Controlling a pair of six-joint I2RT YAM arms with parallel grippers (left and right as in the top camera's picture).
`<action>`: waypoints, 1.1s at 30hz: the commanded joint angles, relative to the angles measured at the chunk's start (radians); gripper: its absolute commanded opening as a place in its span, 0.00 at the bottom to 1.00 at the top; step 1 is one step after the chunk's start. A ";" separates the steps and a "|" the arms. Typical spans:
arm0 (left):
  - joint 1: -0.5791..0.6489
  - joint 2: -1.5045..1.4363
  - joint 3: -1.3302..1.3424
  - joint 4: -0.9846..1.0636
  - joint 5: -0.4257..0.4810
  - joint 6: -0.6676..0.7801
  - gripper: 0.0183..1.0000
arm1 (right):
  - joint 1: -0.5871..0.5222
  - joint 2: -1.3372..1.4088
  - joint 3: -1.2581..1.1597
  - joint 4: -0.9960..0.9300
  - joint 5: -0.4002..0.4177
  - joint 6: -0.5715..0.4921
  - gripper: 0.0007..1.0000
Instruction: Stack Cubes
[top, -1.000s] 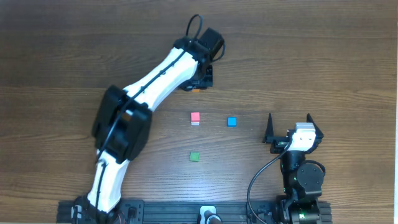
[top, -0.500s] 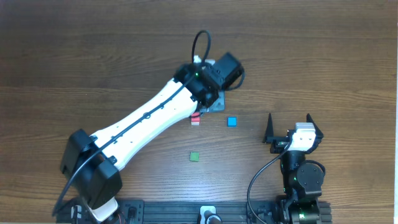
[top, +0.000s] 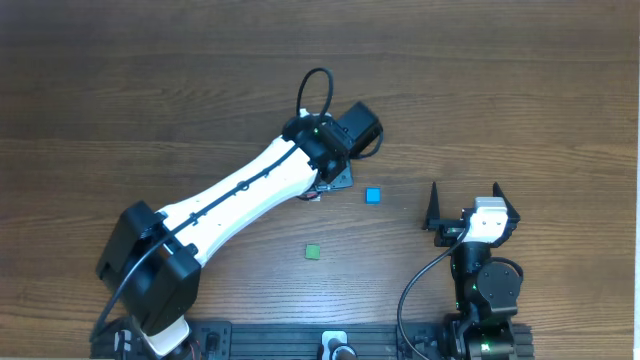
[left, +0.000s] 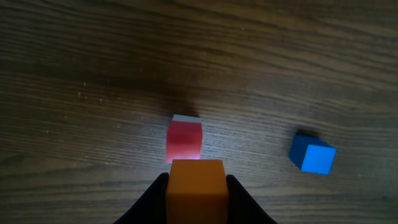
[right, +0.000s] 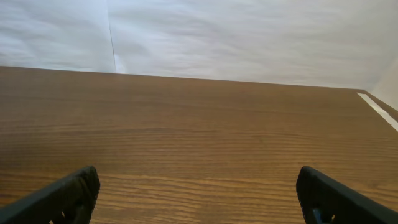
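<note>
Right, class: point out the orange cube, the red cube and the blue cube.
orange cube (left: 194, 185), left wrist view, middle of its near face
red cube (left: 184, 140), left wrist view, middle of its red face
blue cube (top: 373, 195), top view, middle of its top face

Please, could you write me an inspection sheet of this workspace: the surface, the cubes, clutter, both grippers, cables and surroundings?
Surface: wooden table, brown grain.
Job's things: orange cube held close to the red cube; blue cube and green cube lie apart on the table.
Clutter: nothing seen.
Grippers: left gripper shut on the orange cube; right gripper open, near its arm's base, holding nothing.
Cables: black cable loop at the left arm's wrist; black cable beside the right arm.
Surroundings: white wall behind the table.
</note>
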 joint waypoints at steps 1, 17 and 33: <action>0.020 0.011 -0.010 0.002 0.006 -0.017 0.03 | 0.005 -0.009 -0.007 -0.001 -0.005 -0.004 0.99; 0.019 0.064 -0.011 0.003 0.032 0.039 0.03 | 0.005 -0.009 -0.007 -0.001 -0.005 -0.004 0.99; 0.020 0.072 -0.073 0.058 0.063 0.062 0.02 | 0.005 -0.009 -0.007 -0.001 -0.005 -0.004 0.99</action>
